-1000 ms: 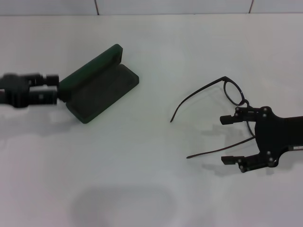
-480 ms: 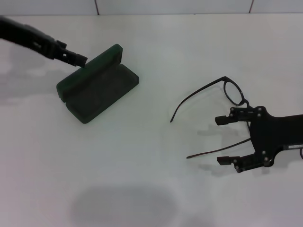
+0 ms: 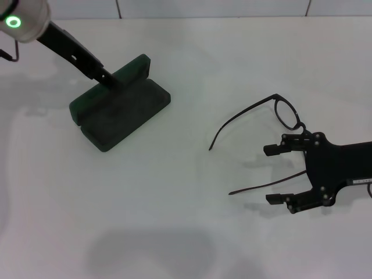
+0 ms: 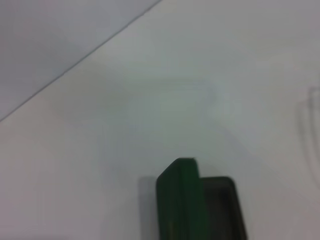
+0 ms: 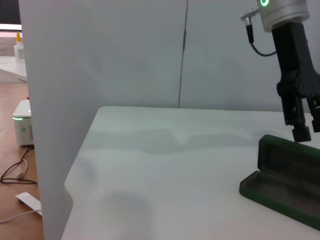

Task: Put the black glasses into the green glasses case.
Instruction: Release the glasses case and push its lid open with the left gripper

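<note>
Right gripper is open, its two fingers spread wide apart, and it hovers low over the white tabletop at the right side of the head view. One finger is near the lens end of the black glasses, the other finger is just beside the middle of the lower temple arm. This temple arm runs between the two fingers, but they do not close on it. The black glasses lie unfolded on the tabletop, the lenses toward the far right and both temple arms pointing to the left, toward the middle of the tabletop.

Left gripper reaches down from the upper left corner and its tip is at the raised lid of the green glasses case. Its fingers are open, but I cannot tell if they touch the lid. The case lies open on the left part of the tabletop, well apart from the glasses, with the lid standing up at the far side and the dark inside of the base facing up. In the right wrist view the left arm hangs over the lid edge of the case. The left wrist view shows only one end of the open case.
</note>
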Controlling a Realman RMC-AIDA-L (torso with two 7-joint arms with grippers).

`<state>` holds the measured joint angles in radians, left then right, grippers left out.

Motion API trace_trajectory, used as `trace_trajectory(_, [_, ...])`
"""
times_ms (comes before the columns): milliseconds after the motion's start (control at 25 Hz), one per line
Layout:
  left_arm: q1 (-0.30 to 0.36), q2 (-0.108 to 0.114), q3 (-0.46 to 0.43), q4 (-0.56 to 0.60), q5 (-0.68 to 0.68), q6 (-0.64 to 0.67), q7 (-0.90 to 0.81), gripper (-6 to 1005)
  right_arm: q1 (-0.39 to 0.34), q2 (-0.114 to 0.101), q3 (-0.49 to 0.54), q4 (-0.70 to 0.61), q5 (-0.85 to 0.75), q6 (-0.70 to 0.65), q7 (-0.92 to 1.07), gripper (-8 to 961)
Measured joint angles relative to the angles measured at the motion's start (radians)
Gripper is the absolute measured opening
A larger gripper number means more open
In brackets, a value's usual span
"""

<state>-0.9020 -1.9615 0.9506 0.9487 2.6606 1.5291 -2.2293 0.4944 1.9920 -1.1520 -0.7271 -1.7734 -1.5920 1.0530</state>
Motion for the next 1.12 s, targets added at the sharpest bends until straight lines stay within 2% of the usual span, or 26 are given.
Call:
trace_trajectory(360, [-0.005,-0.022,0.105,-0.034,0.048,-0.093,-0.027,793,-0.004,0.0,0.0,0.0,-0.001,0.005,0.002,852])
trace_trajectory(680, [-0.017,-0.054,0.132,-0.041,0.113,-0.134,-0.029,742,-0.003,0.002,0.0,0.004,-0.009,0.014,0.002,850])
trace_trajectory(1120, [-0.019,-0.06,0.164,-0.04,0.119,-0.156,-0.015,713,-0.007,0.005,0.0,0.002,-0.015,0.025,0.002,852])
